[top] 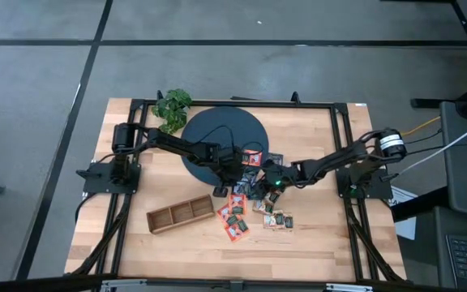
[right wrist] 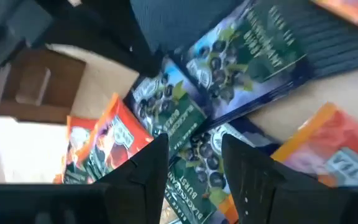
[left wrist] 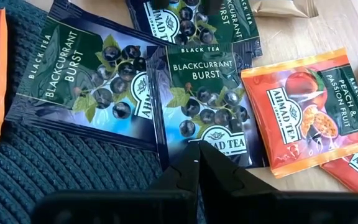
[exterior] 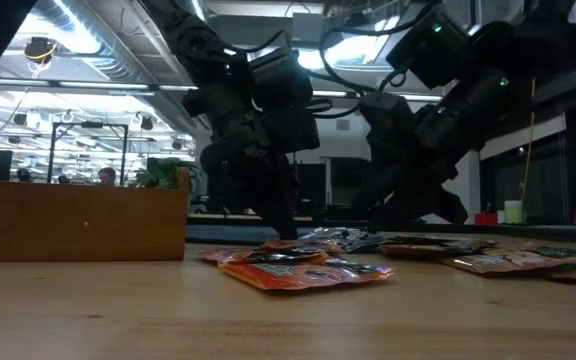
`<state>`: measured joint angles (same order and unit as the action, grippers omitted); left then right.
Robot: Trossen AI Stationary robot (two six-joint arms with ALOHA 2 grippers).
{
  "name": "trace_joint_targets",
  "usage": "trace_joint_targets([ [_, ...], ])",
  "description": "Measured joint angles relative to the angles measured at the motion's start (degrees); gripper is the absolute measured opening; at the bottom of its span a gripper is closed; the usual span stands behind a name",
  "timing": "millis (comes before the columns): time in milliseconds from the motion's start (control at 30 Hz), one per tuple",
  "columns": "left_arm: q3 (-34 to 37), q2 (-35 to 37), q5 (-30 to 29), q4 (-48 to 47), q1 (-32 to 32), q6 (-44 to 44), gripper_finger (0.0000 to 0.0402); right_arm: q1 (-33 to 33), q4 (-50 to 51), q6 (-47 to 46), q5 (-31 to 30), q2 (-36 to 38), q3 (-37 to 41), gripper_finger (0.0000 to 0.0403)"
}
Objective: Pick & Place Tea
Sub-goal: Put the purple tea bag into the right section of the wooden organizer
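Wooden table (top: 314, 243), pale planks, bordered by a dark frame rail; bare board along the near edge and to the right of the scatter. Dark round disc (top: 225, 134) of ribbed woven texture at the rear centre. Brown wooden compartment tray (top: 181, 213), long and narrow, long axis slightly tilted from the table's front edge, lying left of the scatter and apart from it. Leafy green plant (top: 172, 107) at the disc's rear left rim.

Tea sachets (top: 242, 212): flat, glossy, square foil packets, orange-red and dark green, spread from the disc's right front rim down toward the near edge, several overlapping at differing angles. Blackcurrant sachet (left wrist: 207, 102) with its print upright toward the left wrist camera, one side on the disc's rim and overlapping a neighbouring dark sachet (left wrist: 82, 81). Peach sachet (left wrist: 306, 115) just beside it on bare wood, tilted.

Left gripper (left wrist: 197, 149) closed, fingertips pressed together at the blackcurrant sachet's near edge; grip on it cannot be told. Right gripper (right wrist: 194, 152) over overlapping dark sachets, fingers parted, nothing between them.
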<state>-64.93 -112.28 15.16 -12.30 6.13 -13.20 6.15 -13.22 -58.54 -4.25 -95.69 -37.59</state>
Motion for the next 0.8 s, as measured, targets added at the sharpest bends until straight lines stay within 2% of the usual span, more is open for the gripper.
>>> trace_joint_targets([
  [300, -0.58, 3.02, -0.28, -4.82, 0.00, -0.10, 0.0001, 0.00, 0.10, 0.72, 1.38, -2.35, -1.50, 0.0152],
  [800, -0.71, 1.60, 3.04, -6.41, -0.15, 0.33, 0.0001, 0.00, 0.11, 0.95, 1.36, -2.35, -1.50, 0.0152],
])
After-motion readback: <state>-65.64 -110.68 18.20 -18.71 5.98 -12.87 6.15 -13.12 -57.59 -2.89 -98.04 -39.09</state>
